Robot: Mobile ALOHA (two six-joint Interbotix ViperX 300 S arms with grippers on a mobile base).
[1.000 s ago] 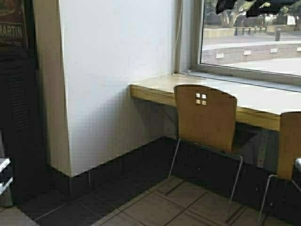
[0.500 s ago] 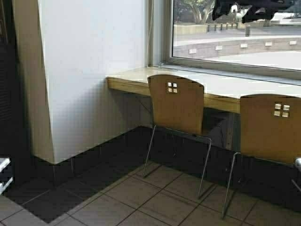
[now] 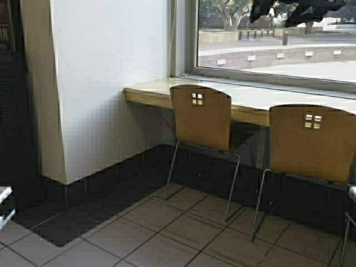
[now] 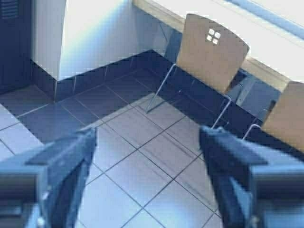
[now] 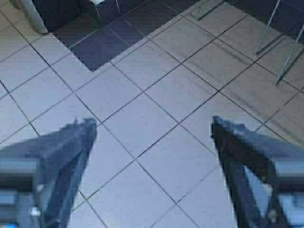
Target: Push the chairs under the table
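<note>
The setting is a tiled room with a white wall [image 3: 111, 83] on the left and a wide window [image 3: 278, 39] facing a paved street. The floor [image 3: 167, 233] is tan tile with a dark tile border along the wall.

The worktop [image 3: 150, 94], a long narrow light-wood counter with a thick front edge, runs beneath the window from the wall corner toward the right.

Two tan plywood chairs stand at it, backs toward the robot. The left chair [image 3: 201, 117] has its backrest close to the worktop edge. The right chair [image 3: 311, 142] stands nearer the robot, with its back clear of the edge, so it probably needs the longer push; the angle makes the exact gap hard to judge.

Left gripper [image 4: 147, 175]: fingers spread wide, holding nothing, above bare floor, well apart from both chairs. Right gripper [image 5: 152, 166]: fingers likewise spread, empty, aimed down at the tiles.

Recommended procedure for the current step, the approach:
1. Drive the base until one chair back is centred between the arms.
2. Contact the backrest at mid-height, square to its face, to prevent the chair from twisting.
3. Push slowly, straight toward the worktop, so that the thin wire legs slide rather than catch on the grout lines.
</note>
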